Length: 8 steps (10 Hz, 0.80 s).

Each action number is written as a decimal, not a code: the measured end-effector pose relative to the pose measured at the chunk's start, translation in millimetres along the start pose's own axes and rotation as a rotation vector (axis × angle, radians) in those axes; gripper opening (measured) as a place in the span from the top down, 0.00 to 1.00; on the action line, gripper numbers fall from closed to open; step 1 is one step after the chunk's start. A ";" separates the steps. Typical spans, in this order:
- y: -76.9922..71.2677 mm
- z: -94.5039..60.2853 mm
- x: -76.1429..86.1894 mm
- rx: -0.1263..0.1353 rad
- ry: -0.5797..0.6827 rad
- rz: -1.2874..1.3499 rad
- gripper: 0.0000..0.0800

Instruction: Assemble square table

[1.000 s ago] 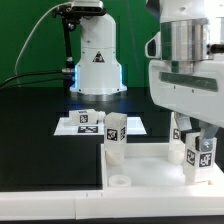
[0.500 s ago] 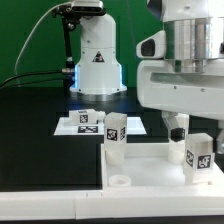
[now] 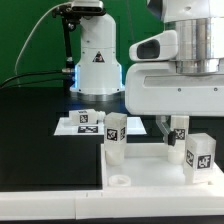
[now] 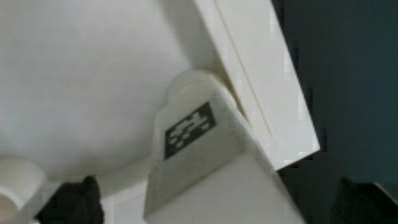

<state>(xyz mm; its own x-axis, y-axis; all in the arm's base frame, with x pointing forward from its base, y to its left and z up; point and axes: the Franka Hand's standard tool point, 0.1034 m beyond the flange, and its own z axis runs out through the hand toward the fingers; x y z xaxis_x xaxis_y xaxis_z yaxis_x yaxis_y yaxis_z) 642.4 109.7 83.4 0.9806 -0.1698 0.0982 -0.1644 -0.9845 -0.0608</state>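
Jaws spread wide and gripping nothing above the square table (image 3: 150, 168) on the black counter (image 3: 40, 130), where a tagged leg (image 3: 199, 156) stands, apparently seated, at its near corner — light, stiff plastic, best pinched across the flat sides.

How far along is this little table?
Done: the left leg, right leg and rear leg appear to stand on the slab. In hand: nothing; the open gripper hovers above. Left: the near socket is empty.
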 end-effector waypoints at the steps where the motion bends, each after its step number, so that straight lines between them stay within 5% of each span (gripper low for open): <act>1: -3.1 -1.0 -0.5 -0.005 -0.011 -0.085 0.19; 2: -1.6 -0.8 0.2 -0.007 -0.008 -0.055 0.22; 4: -1.3 -0.7 0.2 -0.007 -0.008 -0.051 0.56; 8: -0.5 -1.0 0.4 -0.010 -0.003 0.332 0.65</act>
<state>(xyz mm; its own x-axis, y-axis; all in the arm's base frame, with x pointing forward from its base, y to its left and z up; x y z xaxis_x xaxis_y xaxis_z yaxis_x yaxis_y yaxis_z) 642.8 110.1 84.5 0.8738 -0.4810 0.0718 -0.4757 -0.8760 -0.0791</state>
